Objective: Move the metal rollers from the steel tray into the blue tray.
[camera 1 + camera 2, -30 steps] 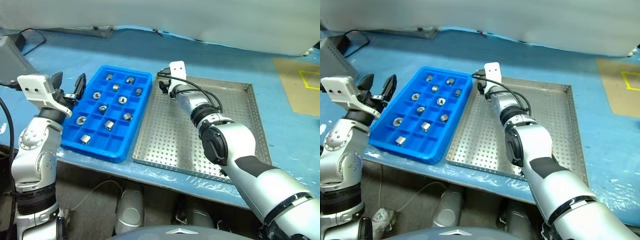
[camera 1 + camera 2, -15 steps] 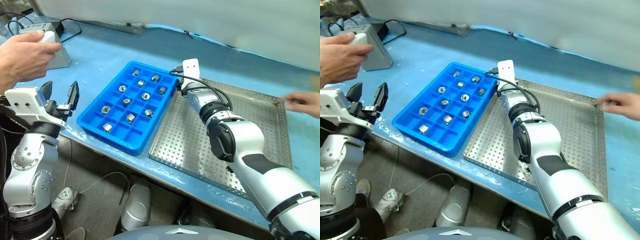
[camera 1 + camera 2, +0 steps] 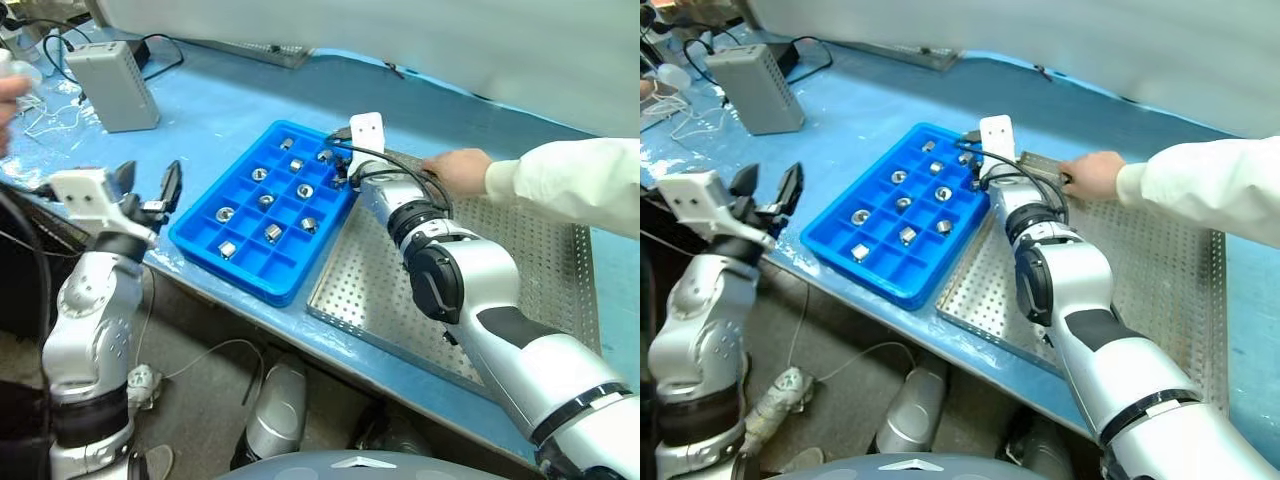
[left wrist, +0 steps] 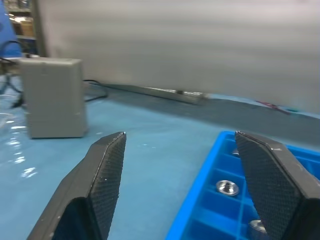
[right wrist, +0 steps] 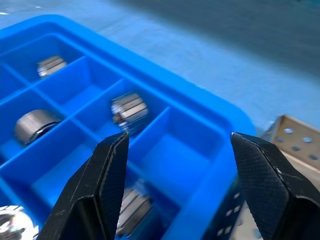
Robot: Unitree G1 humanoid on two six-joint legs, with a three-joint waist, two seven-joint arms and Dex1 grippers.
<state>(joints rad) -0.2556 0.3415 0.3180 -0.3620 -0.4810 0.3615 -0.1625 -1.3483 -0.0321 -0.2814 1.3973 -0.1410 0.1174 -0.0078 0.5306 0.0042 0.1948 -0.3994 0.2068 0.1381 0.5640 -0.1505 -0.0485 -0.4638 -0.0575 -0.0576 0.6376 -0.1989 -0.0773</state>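
Note:
The blue tray [image 3: 250,272] lies on the blue table, with several metal rollers [image 3: 272,232] in its compartments. To its right lies the steel tray [image 3: 520,300], whose visible perforated floor is bare. My right gripper [image 3: 340,172] hangs open over the blue tray's far right corner. Nothing is between its fingers [image 5: 107,175], and a roller [image 5: 129,110] sits in a compartment just beyond. My left gripper [image 3: 148,185] is open and empty, raised off the blue tray's left side near the table's front edge. Its wrist view has the gripper [image 4: 181,136] at the tray's rim [image 4: 210,170].
A person's hand [image 3: 455,170] in a white sleeve [image 3: 565,180] rests on the steel tray's far rim, close to my right gripper. A grey box [image 3: 118,85] with cables stands at the far left. Another hand [image 3: 8,95] shows at the left edge.
The whole view has swung, so the trays sit further right. The sleeved hand has come from the far right to the steel tray's far rim. The hand at the grey box has drawn back left.

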